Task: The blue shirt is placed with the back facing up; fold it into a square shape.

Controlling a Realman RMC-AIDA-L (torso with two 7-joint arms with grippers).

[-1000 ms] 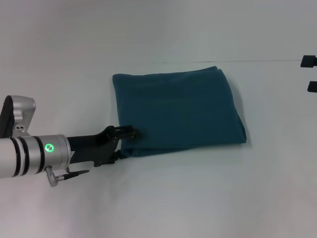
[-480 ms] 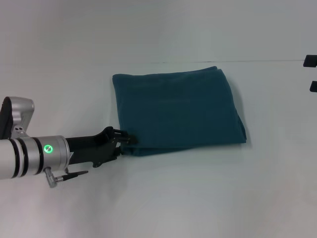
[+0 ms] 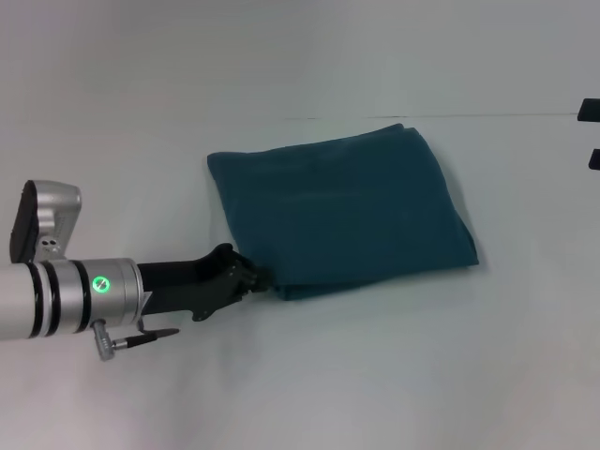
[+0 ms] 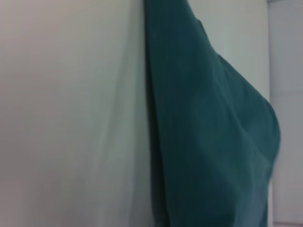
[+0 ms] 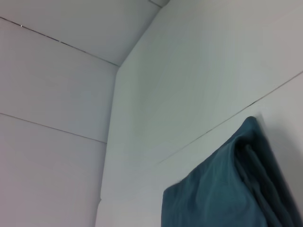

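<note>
The blue shirt (image 3: 342,211) lies folded into a rough rectangle on the white table (image 3: 375,375), slightly skewed, with layered edges along its right side. My left gripper (image 3: 255,278) is at the shirt's near-left corner and is shut on the fabric there, low on the table. The left wrist view shows the shirt (image 4: 208,132) close up against the table. My right gripper (image 3: 592,134) is parked at the far right edge of the head view, its two black fingertips apart, away from the shirt. The right wrist view shows one end of the shirt (image 5: 222,194).
The white table surface runs all around the shirt. A thin seam (image 3: 497,116) crosses the back of the table just behind the shirt's far edge. My left arm (image 3: 66,295) reaches in low from the left.
My left gripper has moved right and slightly nearer with the near-left corner. The shirt has shifted and turned a little, its near-right corner pushed to the right.
</note>
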